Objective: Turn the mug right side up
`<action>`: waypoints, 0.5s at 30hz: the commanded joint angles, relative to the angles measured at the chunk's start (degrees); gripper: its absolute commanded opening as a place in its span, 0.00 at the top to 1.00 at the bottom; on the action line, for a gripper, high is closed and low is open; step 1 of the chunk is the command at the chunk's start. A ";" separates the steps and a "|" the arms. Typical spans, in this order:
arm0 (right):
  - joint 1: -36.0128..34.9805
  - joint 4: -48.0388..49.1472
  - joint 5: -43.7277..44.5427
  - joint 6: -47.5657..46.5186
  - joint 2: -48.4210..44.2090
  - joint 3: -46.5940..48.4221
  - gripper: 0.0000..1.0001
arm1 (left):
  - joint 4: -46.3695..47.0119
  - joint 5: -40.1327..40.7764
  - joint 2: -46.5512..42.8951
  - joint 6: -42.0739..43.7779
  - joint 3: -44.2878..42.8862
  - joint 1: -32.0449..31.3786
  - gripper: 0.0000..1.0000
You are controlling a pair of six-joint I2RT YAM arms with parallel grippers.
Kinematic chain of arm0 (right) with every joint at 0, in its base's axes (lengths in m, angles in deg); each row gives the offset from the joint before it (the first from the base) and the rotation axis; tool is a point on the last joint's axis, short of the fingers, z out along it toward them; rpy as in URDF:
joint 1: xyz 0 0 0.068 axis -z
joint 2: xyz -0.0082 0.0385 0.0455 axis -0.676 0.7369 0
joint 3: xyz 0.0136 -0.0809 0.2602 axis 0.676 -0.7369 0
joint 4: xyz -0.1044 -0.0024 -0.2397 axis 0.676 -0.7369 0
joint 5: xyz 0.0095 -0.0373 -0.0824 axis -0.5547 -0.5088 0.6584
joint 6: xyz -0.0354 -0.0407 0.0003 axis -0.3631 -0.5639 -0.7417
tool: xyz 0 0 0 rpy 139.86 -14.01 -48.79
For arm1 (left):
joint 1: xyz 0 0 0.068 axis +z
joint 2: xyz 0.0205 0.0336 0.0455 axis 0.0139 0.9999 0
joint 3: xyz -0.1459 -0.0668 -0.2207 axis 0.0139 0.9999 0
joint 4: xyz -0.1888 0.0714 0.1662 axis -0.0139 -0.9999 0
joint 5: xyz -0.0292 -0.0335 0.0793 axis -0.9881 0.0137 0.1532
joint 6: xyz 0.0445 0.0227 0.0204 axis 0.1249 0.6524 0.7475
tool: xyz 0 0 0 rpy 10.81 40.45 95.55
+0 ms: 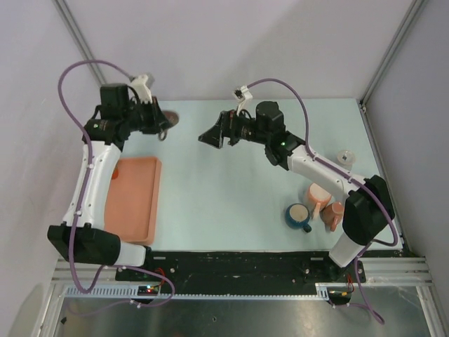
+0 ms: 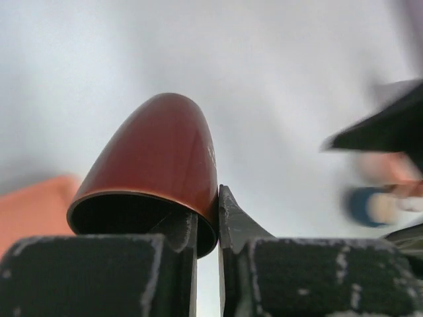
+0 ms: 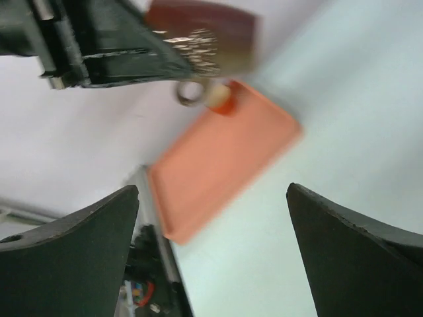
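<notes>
The dark red mug (image 1: pixel 170 119) is held in the air above the table's far left. In the left wrist view the mug (image 2: pixel 158 158) has its opening down towards the jaws and its base pointing up. My left gripper (image 2: pixel 206 221) is shut on its rim, one finger inside and one outside. In the top view my left gripper (image 1: pixel 160 123) is just left of the mug. My right gripper (image 1: pixel 210 137) is open and empty, a little to the right of the mug and facing it. The right wrist view shows the mug (image 3: pixel 205 33) at the top, above the wide-open jaws.
An orange tray (image 1: pixel 137 196) lies at the left, below the left arm; it also shows in the right wrist view (image 3: pixel 225 158). A blue mug (image 1: pixel 299 216), two salmon cups (image 1: pixel 317 195) and a small white cup (image 1: pixel 345 157) stand at the right near the right arm's base.
</notes>
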 commanded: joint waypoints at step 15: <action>7.64 -34.32 19.56 -20.36 -11.57 -5.85 0.01 | -9.63 24.89 21.18 26.50 12.23 12.09 1.00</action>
